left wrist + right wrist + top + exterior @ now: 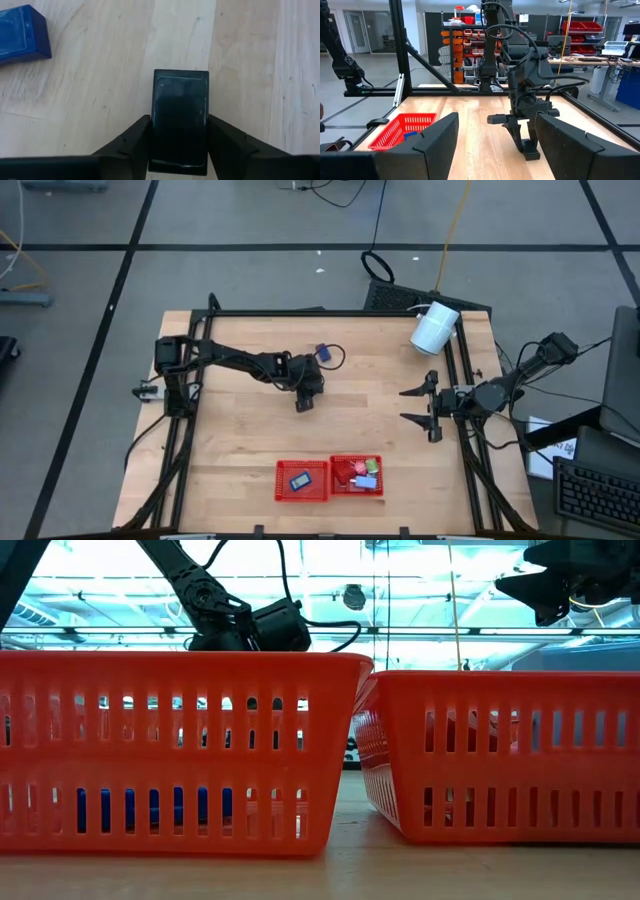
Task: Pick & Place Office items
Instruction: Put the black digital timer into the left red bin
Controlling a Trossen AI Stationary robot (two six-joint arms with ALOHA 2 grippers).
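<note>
Table [240,440], two red mesh trays [302,481] at the near edge, one with a dark blue item inside, the other several pieces. Left gripper [179,137] down at mid-table, fingers pressed on both flanks of a black block [180,120] lying flat on the wood: grasped. Advice: lift straight, keep the grip centred, clear the tray wall. Right gripper [428,410] waits spread at the right edge. Loose blue block [20,35] nearby. No readable writing.
</note>
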